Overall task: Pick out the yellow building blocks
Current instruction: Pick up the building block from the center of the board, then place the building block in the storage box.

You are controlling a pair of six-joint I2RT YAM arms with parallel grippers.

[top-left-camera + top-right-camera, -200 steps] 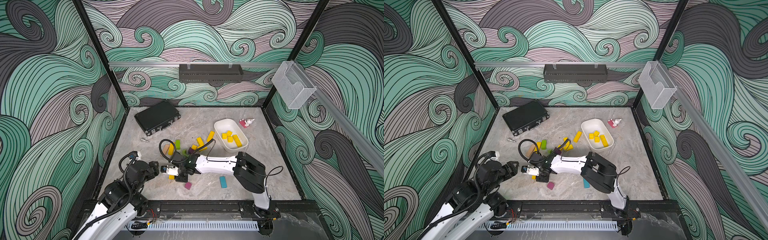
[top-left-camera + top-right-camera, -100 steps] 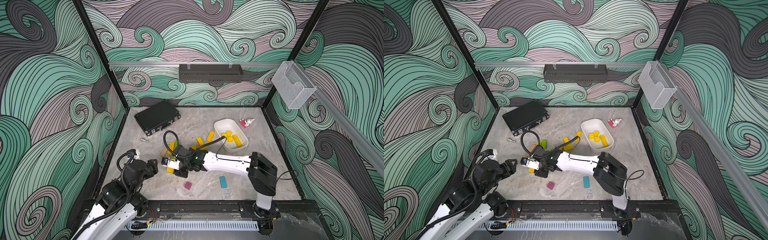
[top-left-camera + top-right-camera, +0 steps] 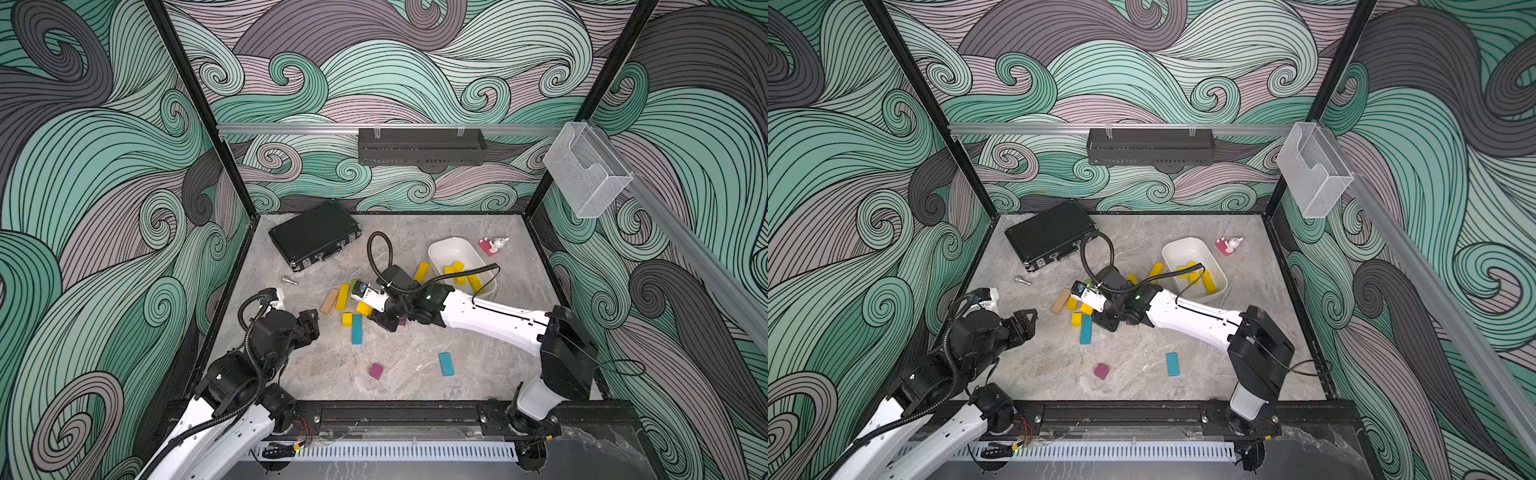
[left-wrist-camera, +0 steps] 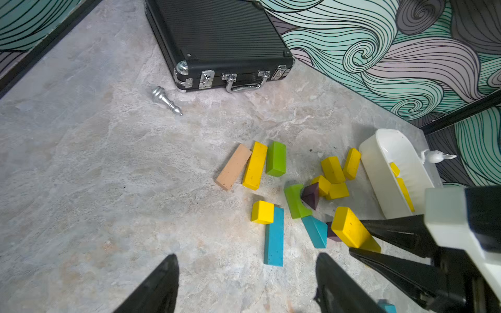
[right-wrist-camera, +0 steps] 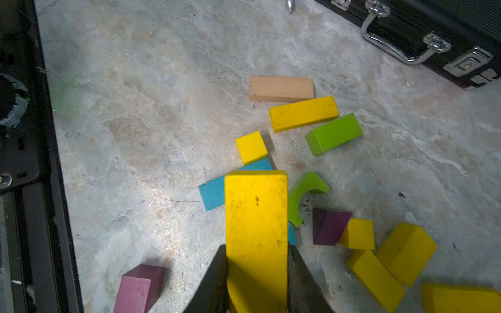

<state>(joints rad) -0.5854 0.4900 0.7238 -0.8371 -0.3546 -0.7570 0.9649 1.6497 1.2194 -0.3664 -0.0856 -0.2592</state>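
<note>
My right gripper (image 5: 257, 248) is shut on a yellow building block (image 5: 256, 216), holding it over the block pile; both top views show it (image 3: 364, 308) (image 3: 1086, 309). More yellow building blocks lie on the table: a long bar (image 3: 342, 296), a cube (image 3: 347, 319) and a bar (image 3: 421, 272) beside the white tray (image 3: 446, 249). Several yellow blocks (image 3: 457, 270) lie inside the tray. My left gripper (image 4: 246, 258) stands open and empty to the left of the pile (image 3: 309, 322), apart from every block.
A black case (image 3: 316, 235) lies at the back left, with a silver chess piece (image 3: 289, 281) in front of it. A tan bar (image 3: 329, 301), green blocks (image 4: 276, 158), blue bars (image 3: 356, 329) (image 3: 446, 364) and a magenta cube (image 3: 376, 370) are scattered around. A small figurine (image 3: 492, 245) stands behind the tray.
My right gripper has moved toward the back of the table with the yellow block in it, and its elbow has swung right. The left arm has barely moved.
</note>
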